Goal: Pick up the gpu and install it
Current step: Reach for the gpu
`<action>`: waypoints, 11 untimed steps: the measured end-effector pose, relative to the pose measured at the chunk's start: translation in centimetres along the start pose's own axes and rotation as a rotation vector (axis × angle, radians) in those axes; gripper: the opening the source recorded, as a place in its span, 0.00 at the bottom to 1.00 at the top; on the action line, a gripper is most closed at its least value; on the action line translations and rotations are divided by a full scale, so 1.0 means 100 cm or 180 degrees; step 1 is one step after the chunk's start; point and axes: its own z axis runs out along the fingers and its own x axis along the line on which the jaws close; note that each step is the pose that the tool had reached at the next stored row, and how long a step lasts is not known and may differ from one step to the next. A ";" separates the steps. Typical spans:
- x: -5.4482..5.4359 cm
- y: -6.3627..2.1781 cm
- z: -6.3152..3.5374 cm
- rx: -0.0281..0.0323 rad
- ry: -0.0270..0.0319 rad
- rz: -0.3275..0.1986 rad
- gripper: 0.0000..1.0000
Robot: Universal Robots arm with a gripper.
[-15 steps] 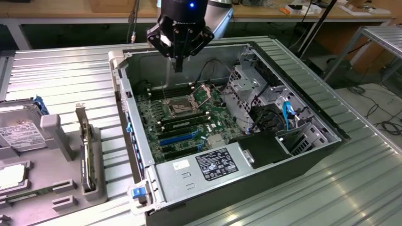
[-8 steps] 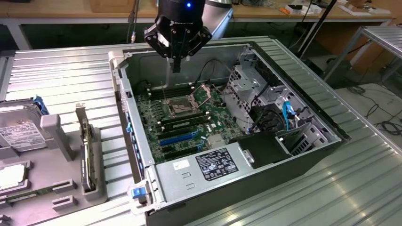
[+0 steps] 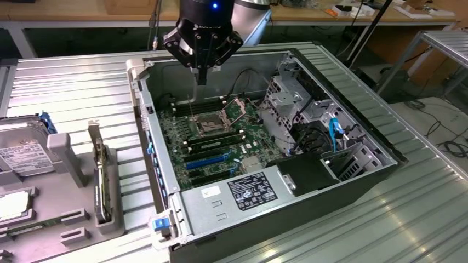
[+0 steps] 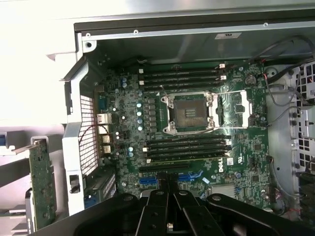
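Nearest: power supply [image 3: 249,192] with its white-and-black label, at the near end of the open computer case [image 3: 219,233]. Level with it, toward the exterior view's left edge of the table [image 3: 73,93], a grey holder [image 3: 69,159]. The gpu [image 3: 100,181] stands on edge in it, untouched, just outside the case's left wall. Card's long axis runs near-to-far, about parallel to that wall, with the silver bracket upright at the far end. Wrist view catches the gpu [image 4: 42,184] beside the perforated rear panel of the case. A hard drive [image 3: 26,156] lies further out at the left edge. Mid-distance: motherboard [image 3: 219,139], blue expansion slots [image 3: 208,160] empty, bare CPU socket [image 3: 212,125] beyond them. Farthest: gripper [image 3: 201,81] hanging over the far part of the case, above the board, fingers drawn together and grasping nothing. From the gripper the gpu lies toward the exterior view's left and nearer, across the case wall and well apart. Judged: pickup not yet made.
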 end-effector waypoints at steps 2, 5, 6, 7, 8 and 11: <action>0.002 -0.0001 0.0000 0.0000 0.0000 0.0000 0.11; 0.004 -0.0002 -0.0001 0.0000 0.0000 0.0000 0.11; 0.005 -0.0004 -0.0001 0.0000 0.0000 0.0000 0.11; 0.006 -0.0004 -0.0002 0.0000 0.0000 0.0000 0.11; 0.006 -0.0005 -0.0002 0.0000 0.0000 0.0000 0.11; 0.009 -0.0006 -0.0002 0.0000 0.0000 0.0000 0.11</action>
